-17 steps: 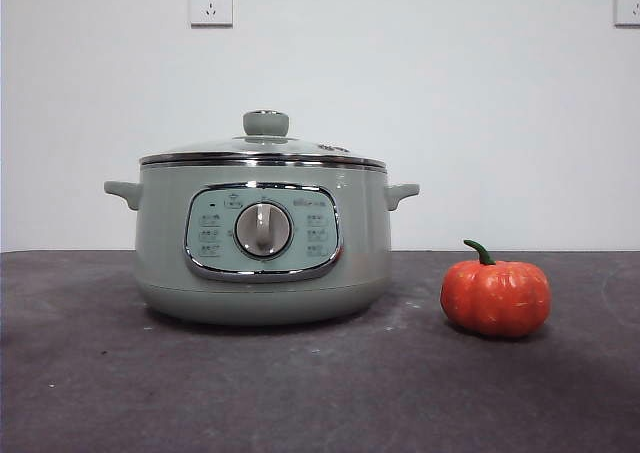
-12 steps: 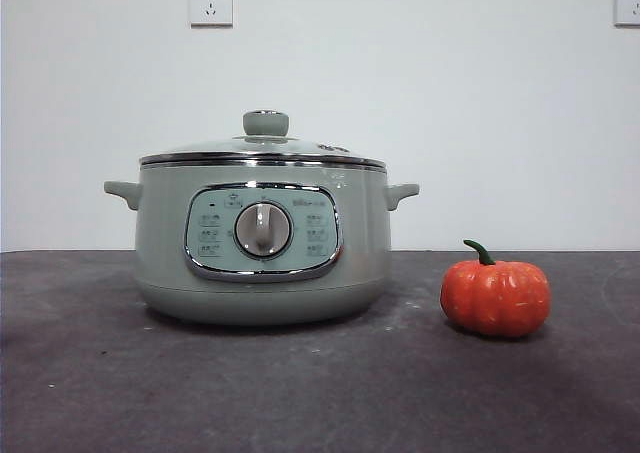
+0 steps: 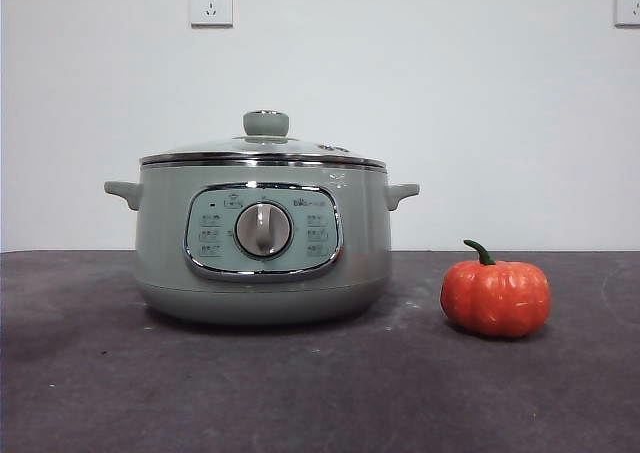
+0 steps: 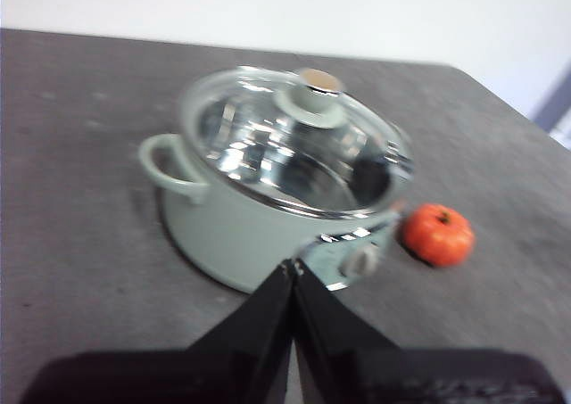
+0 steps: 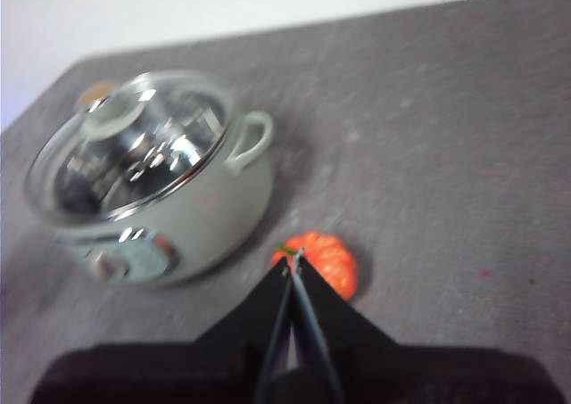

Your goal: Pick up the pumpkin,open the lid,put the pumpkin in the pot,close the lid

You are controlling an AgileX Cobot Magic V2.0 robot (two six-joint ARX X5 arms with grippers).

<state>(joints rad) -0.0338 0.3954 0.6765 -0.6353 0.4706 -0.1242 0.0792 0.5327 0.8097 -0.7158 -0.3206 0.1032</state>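
Nothing on the table has shifted, both wrist views blurred, lid (image 3: 263,149) on pot (image 3: 262,235), right gripper (image 5: 293,266) pinched closed short of pumpkin (image 5: 320,261), left gripper (image 4: 292,270) closed too, short of the pot.

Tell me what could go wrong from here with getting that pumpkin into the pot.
1. The pumpkin is round and ribbed, and the right gripper short of it is shut; it must open wide, or it could nudge the pumpkin into a roll.
2. The lid sits closed on the pot, with only a small knob to grab. The left gripper, also shut, might slip off it.
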